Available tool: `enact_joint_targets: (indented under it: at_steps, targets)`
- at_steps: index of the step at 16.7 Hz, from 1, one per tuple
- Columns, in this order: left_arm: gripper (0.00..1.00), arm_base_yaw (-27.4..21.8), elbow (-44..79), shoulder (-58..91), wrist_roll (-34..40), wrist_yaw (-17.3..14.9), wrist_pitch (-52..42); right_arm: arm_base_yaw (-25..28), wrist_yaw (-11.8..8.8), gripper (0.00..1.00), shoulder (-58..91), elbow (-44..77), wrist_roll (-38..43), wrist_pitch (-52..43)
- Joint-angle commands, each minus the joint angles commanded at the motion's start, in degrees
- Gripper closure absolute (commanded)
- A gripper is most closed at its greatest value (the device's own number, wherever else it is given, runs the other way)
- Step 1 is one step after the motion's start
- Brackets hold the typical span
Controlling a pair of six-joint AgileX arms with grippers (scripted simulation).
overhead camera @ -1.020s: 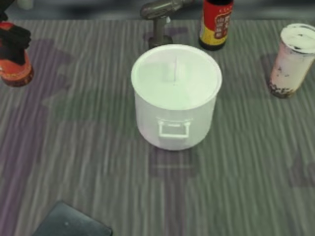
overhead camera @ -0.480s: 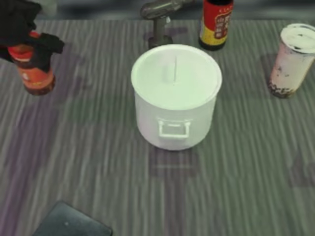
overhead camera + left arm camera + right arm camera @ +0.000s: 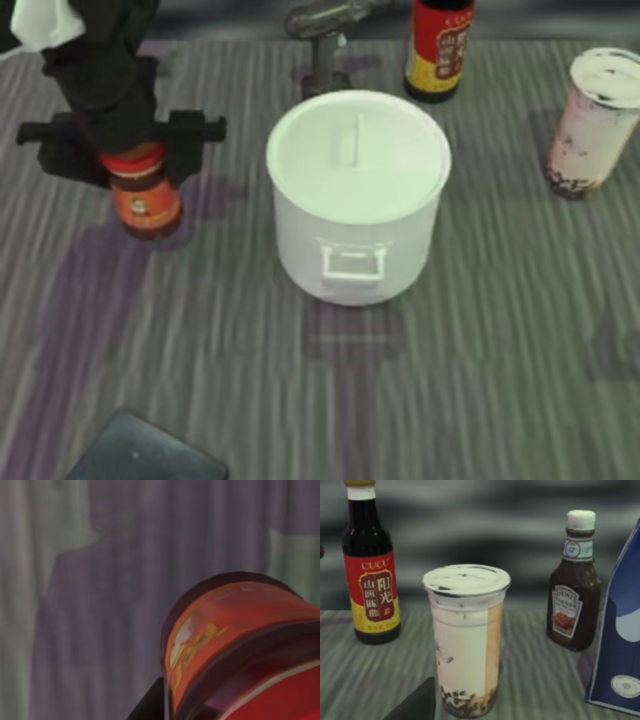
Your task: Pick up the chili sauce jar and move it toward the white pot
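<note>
A grey striped table (image 3: 480, 380) is seen from above. On its left side, the left gripper (image 3: 135, 150) holds the chili sauce jar (image 3: 145, 200), a short jar with a red-orange lid and an orange-red label; the black fingers (image 3: 60, 150) close on the jar just under its lid from either side. The jar tilts slightly, and its shadow spreads over the table below it, so it appears to be lifted clear of the surface. In the left wrist view the jar's label and dark red contents (image 3: 235, 645) fill the near corner, with only the striped table and a dark shadow behind. The white pot (image 3: 357, 195), a large white cylinder with a flat lid and a rectangular side handle facing the near edge, stands at the middle of the table, to the right of the jar and apart from it, with bare table between them. Behind the pot, at the far edge, stand a grey drill-like tool (image 3: 325, 35) and a tall dark bottle (image 3: 438, 50) with a red and yellow label. At the far right stands a whitish cup (image 3: 592, 120) with dark pearls at its bottom. A dark flat object (image 3: 145, 455) lies at the near left edge. The right wrist view shows the cup close up, the dark bottle, a brown sauce bottle (image 3: 574, 585) and a blue carton (image 3: 620, 640); a dark finger of the right gripper itself shows at the bottom edge of that view.
</note>
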State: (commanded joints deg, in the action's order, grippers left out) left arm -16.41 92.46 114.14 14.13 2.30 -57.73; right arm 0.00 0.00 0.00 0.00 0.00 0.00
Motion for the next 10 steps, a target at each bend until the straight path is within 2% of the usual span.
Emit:
enact_joint_targets:
  at_steps: [3,10]
  targets:
    - [1.00,-1.4,-1.7,-0.9,2.9,0.8,1.5,0.0,0.0,0.00,0.0,0.0,0.0,0.0]
    - [1.00,-1.0,-3.0,0.2,2.7,0.7,3.6,0.0,0.0,0.00,0.0,0.0,0.0,0.0]
